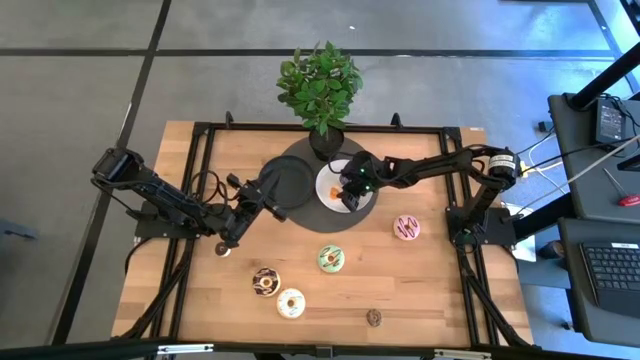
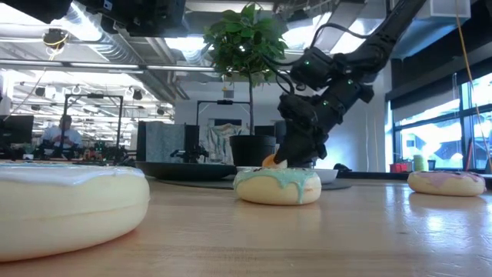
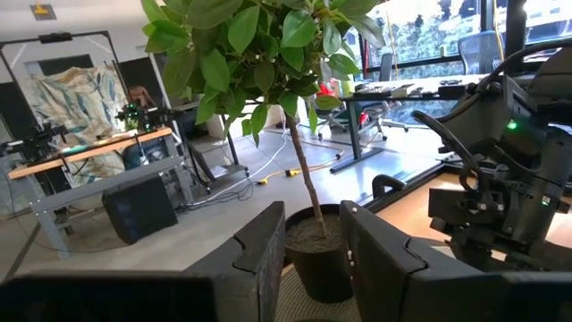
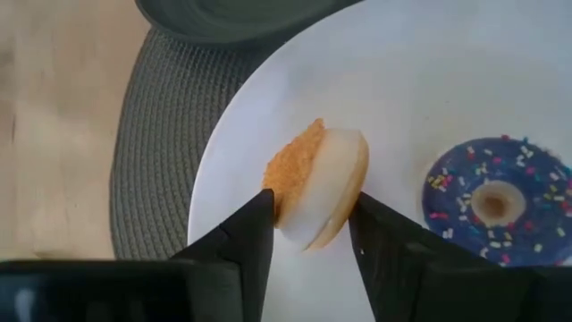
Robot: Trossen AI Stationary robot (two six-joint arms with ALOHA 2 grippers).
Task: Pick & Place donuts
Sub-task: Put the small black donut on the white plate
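A small cream donut with an orange top [image 4: 317, 192] stands tilted on its edge on the white plate [image 4: 429, 89], held between the fingers of my right gripper [image 4: 308, 215], which reaches in from the table's right [image 1: 347, 190]. A blue sprinkled donut [image 4: 492, 206] lies flat on the same plate. On the wood lie a pink donut [image 1: 406, 228], a green one [image 1: 331, 258], a chocolate one [image 1: 266, 282], a cream one [image 1: 291, 303] and a tiny brown one [image 1: 373, 318]. My left gripper [image 1: 268, 207] hovers level, open and empty, left of the black plate [image 1: 285, 180]. My right gripper holds the orange-topped donut between its fingers, which slant down from the table's right. The donut's orange top [image 4: 284, 174] lies against one fingertip [image 4: 259, 219]. The other finger touches its cream side. The donut's lower edge rests on the white plate.
Both plates sit on a round grey mat [image 1: 300, 208] at the far middle, with a potted plant [image 1: 320, 85] just behind them. Another tiny donut [image 1: 222, 248] lies under the left arm. Bare wood stretches along the near side around the loose donuts.
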